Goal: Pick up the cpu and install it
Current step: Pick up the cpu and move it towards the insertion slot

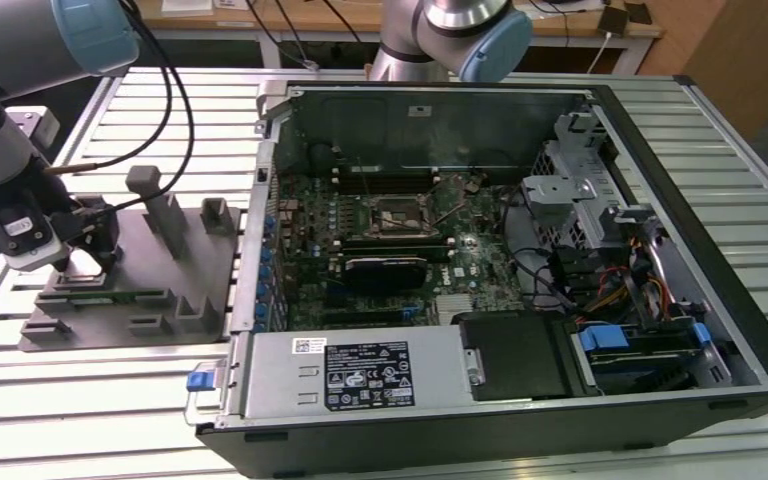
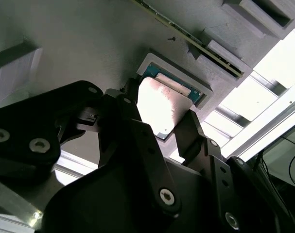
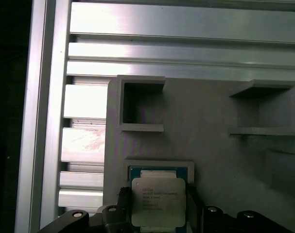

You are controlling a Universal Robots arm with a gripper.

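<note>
The cpu point(image 3: 158, 201), a small square chip with a silvery top, sits between my gripper's point(image 3: 158, 213) two black fingers, just above a shallow square pocket point(image 3: 137, 166) in the grey fixture plate point(image 3: 210, 131). In the second wrist view the cpu point(image 2: 162, 107) is pinched on two opposite edges and tilts slightly out of the pocket point(image 2: 152, 60). The gripper point(image 2: 159, 116) is shut on it. In the exterior view the gripper point(image 1: 84, 262) hangs over the fixture plate point(image 1: 131, 300) on the exterior view's left. The motherboard socket point(image 1: 404, 218) lies open-topped inside the computer case.
The open computer case point(image 1: 491, 260) fills the middle and the exterior view's right, with a power supply point(image 1: 357, 372) at its near side. Grey upright blocks point(image 1: 157, 205) stand on the fixture between gripper and case. A second arm point(image 1: 471, 30) is at the back. The table is slatted aluminium point(image 3: 162, 53).
</note>
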